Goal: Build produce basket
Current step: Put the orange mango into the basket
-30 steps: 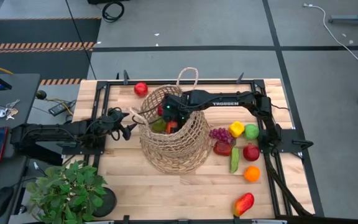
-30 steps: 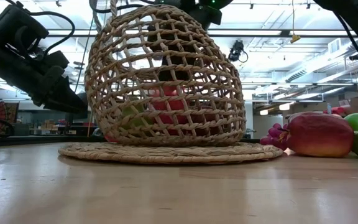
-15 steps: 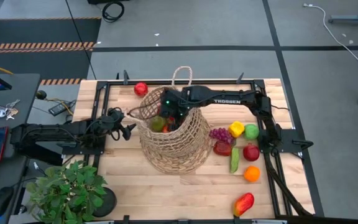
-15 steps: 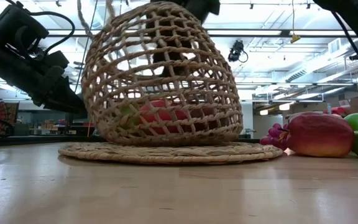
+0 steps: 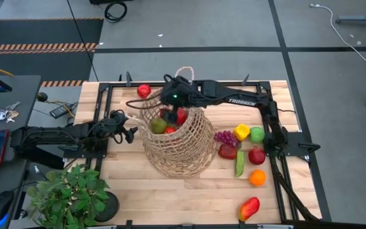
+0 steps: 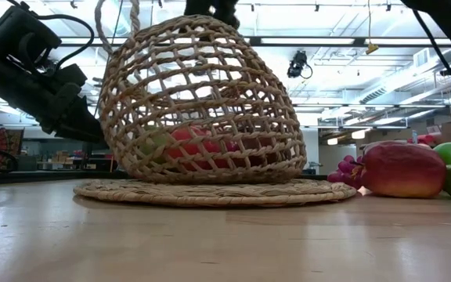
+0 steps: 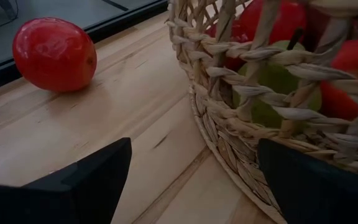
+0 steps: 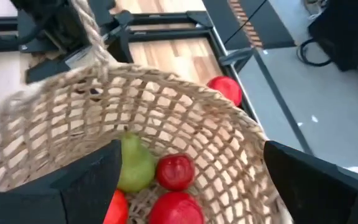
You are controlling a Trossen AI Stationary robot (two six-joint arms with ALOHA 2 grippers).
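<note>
The right pincer (image 5: 170, 102) hovers above the basket's (image 5: 176, 143) rim, fingers spread and empty. The left pincer (image 5: 134, 129) waits beside the basket, also parted. The wicker looks light, springy and open-weave, likely to tip if nudged; its loop handle (image 5: 184, 74) suits lifting. Inside lie a smooth green pear (image 8: 133, 167) and glossy red apples (image 8: 175, 172). Hard, slippery produce (image 5: 242, 150) remains on the tabletop (image 5: 196, 197); grip it across the middle.
</note>
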